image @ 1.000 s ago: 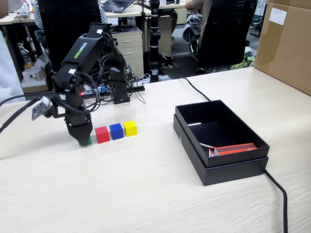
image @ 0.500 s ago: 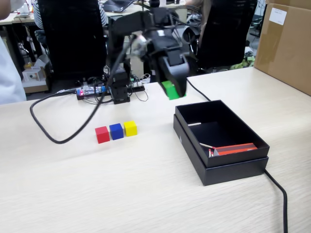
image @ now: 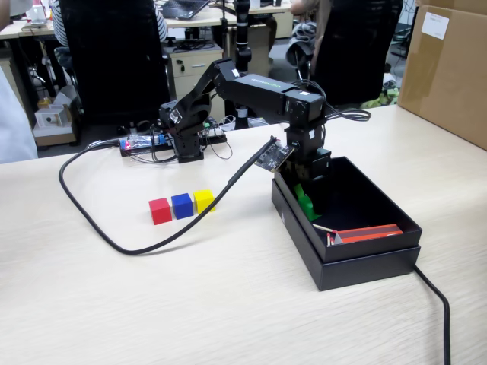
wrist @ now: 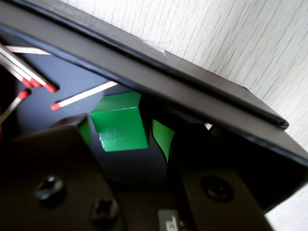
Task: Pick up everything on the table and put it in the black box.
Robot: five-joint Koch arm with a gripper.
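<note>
My gripper (image: 307,196) reaches down into the black box (image: 365,258) at its back-left corner. In the wrist view the gripper (wrist: 121,126) is open. The green cube (wrist: 119,129) lies on the box floor between the green-padded fingers (wrist: 162,137), with a dark gap on each side. In the fixed view only a bit of the green cube (image: 306,204) shows under the gripper. The red cube (image: 160,211), blue cube (image: 182,205) and yellow cube (image: 204,201) sit in a row on the table (image: 190,304), left of the box.
Matches (wrist: 82,95) and a red-and-white card (image: 369,233) lie in the box. A black cable (image: 114,236) loops across the table in front of the cubes. Another cable (image: 437,304) runs off the box's right corner. A brown carton (image: 449,68) stands at the back right.
The arm has swung right with the green cube, from the cube row to above the box's edge, then down into it. The jaws now stand apart from the cube.
</note>
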